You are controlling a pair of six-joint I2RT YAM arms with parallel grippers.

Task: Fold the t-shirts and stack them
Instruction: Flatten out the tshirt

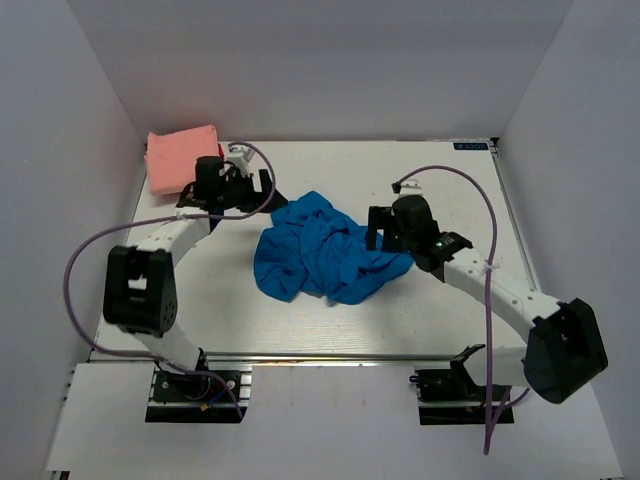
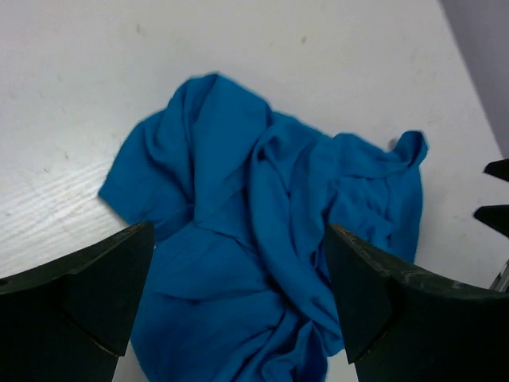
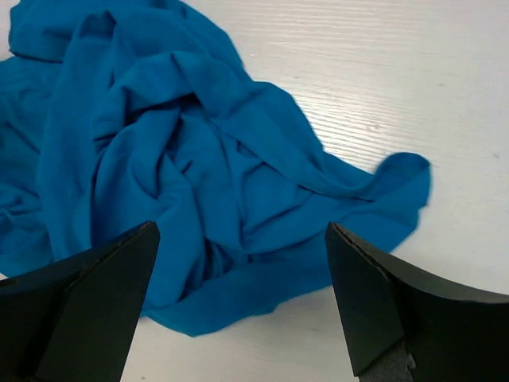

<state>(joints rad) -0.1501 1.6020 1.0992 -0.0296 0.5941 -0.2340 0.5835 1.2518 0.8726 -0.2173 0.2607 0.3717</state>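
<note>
White tabletop (image 1: pixel 440 290), boxed in by plain white walls (image 1: pixel 300 60). Bright blue t-shirt (image 1: pixel 320 250) crumpled in a heap at mid-table; salmon-pink t-shirt (image 1: pixel 178 158) folded flat in the far left corner, well apart. Small dark label (image 1: pixel 472 146) at the far right edge, print too small to read. Left gripper (image 2: pixel 238 239) between the two shirts, facing the blue heap, jaws spread wide, holding nothing. Right gripper (image 3: pixel 238 235) just beside the heap's right side, jaws equally wide, empty.

The blue t-shirt (image 1: pixel 325 250) blocks the counter (image 1: pixel 340 175) middle. The pink t-shirt (image 1: pixel 182 158) fills the far-left corner; the right side is open
</note>
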